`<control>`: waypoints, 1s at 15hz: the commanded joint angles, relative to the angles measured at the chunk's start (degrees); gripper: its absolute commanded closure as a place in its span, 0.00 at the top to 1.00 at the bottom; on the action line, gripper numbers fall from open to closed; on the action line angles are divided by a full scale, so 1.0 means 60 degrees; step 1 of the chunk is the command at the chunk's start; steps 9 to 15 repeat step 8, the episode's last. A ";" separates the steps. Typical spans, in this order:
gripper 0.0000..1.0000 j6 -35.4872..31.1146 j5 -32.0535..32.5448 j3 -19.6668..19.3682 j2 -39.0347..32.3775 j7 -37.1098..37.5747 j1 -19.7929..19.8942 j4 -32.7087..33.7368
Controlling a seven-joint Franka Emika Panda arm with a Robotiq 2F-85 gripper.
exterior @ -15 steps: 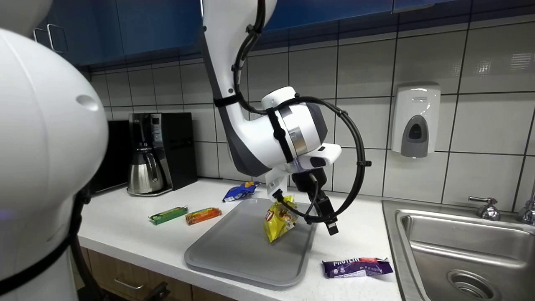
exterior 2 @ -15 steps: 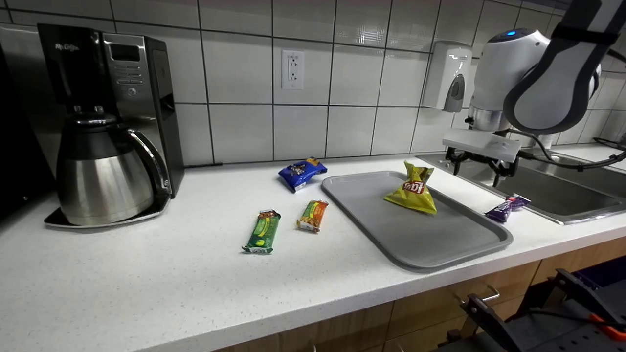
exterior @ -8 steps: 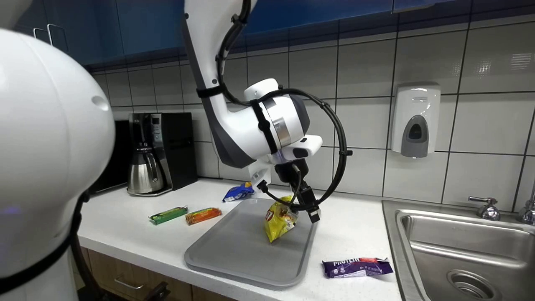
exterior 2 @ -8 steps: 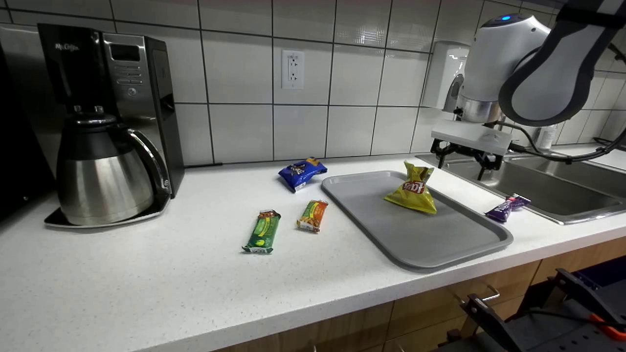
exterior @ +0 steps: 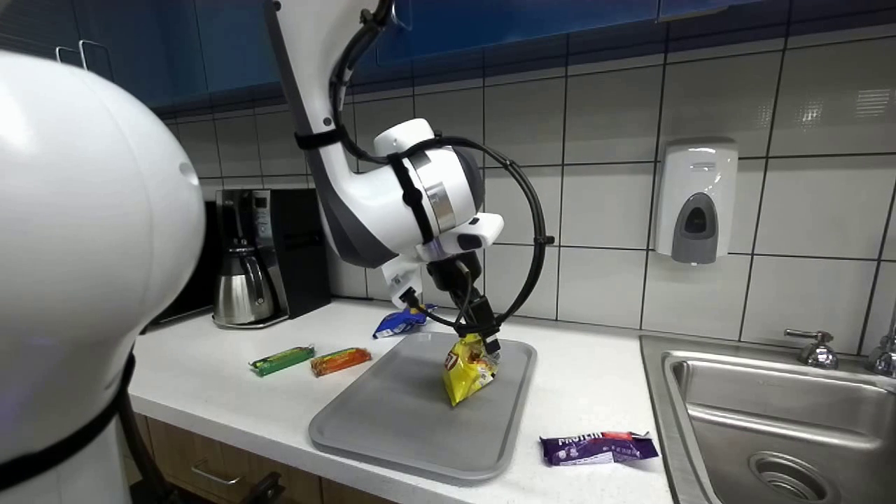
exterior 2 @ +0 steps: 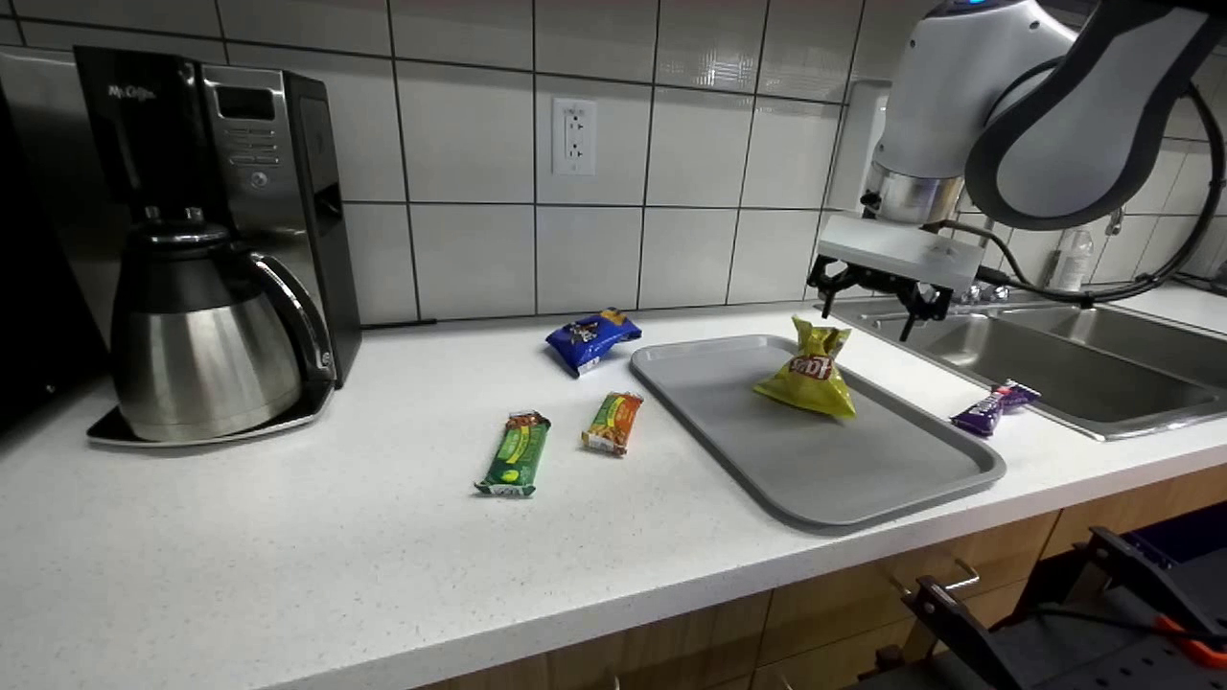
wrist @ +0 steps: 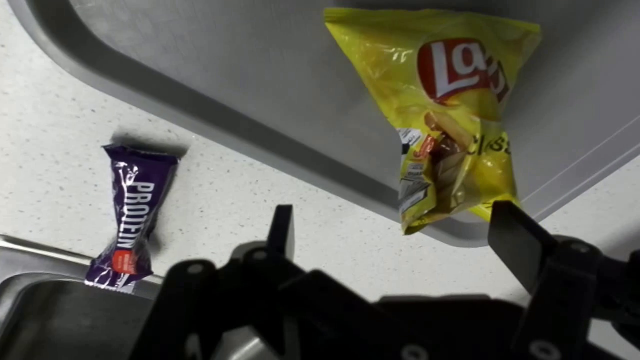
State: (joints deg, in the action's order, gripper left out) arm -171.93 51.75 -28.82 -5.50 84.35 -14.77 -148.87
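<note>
My gripper is open and empty, with its two dark fingers wide apart. In an exterior view it hangs above the counter behind the yellow Lay's chip bag. The bag stands on the grey tray. In the wrist view the bag lies ahead of the fingers, its near end between them but nearer the right finger; I cannot tell whether they touch. In an exterior view the gripper tip overlaps the top of the bag. A purple protein bar lies on the counter between tray and sink.
A blue snack bag, an orange bar and a green bar lie on the counter beside the tray. A coffee maker with a steel pot stands further along. The sink and a wall soap dispenser are on the opposite side.
The arm and gripper have moved left in both exterior views, from beyond the tray's edge toward the chip bag, and a little upward in the picture. The bag, tray and bars have not moved.
</note>
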 commanded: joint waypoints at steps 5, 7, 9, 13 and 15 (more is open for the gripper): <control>1.00 0.0204 0.0005 0.0067 0.0376 0.0000 -0.0305 -0.0173; 1.00 0.0216 0.0005 0.0067 0.0391 0.0000 -0.0305 -0.0185; 1.00 0.0217 0.0006 0.0067 0.0391 0.0000 -0.0305 -0.0188; 1.00 0.0217 0.0006 0.0067 0.0391 0.0000 -0.0305 -0.0188; 1.00 0.0217 0.0006 0.0067 0.0391 0.0000 -0.0305 -0.0188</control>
